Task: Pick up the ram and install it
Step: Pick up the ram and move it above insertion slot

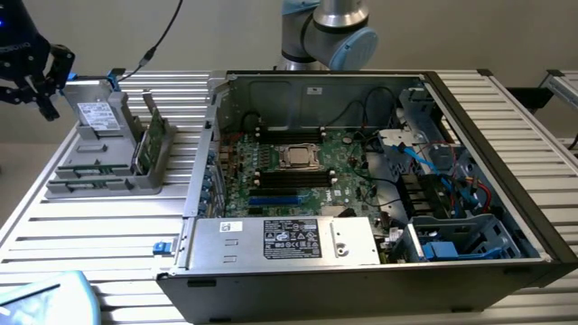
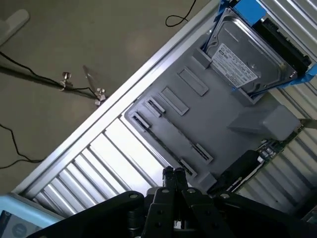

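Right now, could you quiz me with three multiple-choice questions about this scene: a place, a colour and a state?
1. Where does the silver hard drive stand?
A. in the gray holder
B. on the floor
C. on a shelf

2. What colour are the hard drive's tabs?
A. red
B. blue
C. yellow

3. How is the gripper?
A. wide open
B. shut on a green card
C. shut, holding nothing

Answers:
1 A, the drive sits upright in the holder on the table.
2 B, the tabs at its end are bright blue.
3 C, the fingertips meet with nothing between them.
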Controlling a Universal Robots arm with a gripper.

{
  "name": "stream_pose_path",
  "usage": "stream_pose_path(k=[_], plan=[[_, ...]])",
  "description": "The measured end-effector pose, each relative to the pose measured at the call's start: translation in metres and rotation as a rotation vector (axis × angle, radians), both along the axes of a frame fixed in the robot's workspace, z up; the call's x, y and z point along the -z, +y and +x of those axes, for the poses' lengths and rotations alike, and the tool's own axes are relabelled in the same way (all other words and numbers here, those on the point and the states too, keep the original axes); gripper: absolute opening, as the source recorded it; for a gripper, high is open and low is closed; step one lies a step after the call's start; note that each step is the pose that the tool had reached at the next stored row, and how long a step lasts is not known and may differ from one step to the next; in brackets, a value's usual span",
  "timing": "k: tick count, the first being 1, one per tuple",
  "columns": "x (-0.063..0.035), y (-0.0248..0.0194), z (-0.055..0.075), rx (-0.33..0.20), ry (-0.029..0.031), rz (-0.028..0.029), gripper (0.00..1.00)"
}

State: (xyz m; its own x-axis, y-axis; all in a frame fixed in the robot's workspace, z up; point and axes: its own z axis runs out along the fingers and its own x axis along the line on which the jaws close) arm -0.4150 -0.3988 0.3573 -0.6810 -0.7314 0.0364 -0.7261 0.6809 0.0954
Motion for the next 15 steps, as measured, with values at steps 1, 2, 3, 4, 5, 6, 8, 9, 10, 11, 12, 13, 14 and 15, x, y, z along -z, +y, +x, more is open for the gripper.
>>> stream_pose_path(k=[1, 2, 3, 4, 5, 6, 8, 9, 10, 11, 12, 13, 14, 15], plan=[[0.0003, 0.0, 0.0, -0.018, 0.0, 0.0016, 0.11], [0.0006, 0.0, 0.0, -0.036, 0.0, 0.0034, 0.11], [0.0009, 0.0, 0.0, -0.054, 0.0, 0.0049, 0.11], [0.0012, 0.0, 0.0, -0.073, 0.0001, 0.0067, 0.11], [0.0016, 0.0, 0.0, -0.092, 0.0, 0.0085, 0.11], [0.0019, 0.0, 0.0, -0.109, 0.0, 0.01, 0.11], [0.0024, 0.0, 0.0, -0.146, 0.0001, 0.0135, 0.11], [0.0027, 0.0, 0.0, -0.164, 0.0001, 0.0153, 0.11], [0.003, 0.0, 0.0, -0.183, 0.0001, 0.0174, 0.11], [0.0032, 0.0, 0.0, -0.201, 0.0, 0.0196, 0.11], [0.0034, 0.0, 0.0, -0.219, 0.0, 0.0218, 0.11], [0.0037, 0.0, 0.0, -0.237, 0.0, 0.024, 0.11], [0.0039, 0.0, 0.0, -0.256, -0.0001, 0.0261, 0.11], [0.0041, 0.0, 0.0, -0.274, -0.0002, 0.0283, 0.11]])
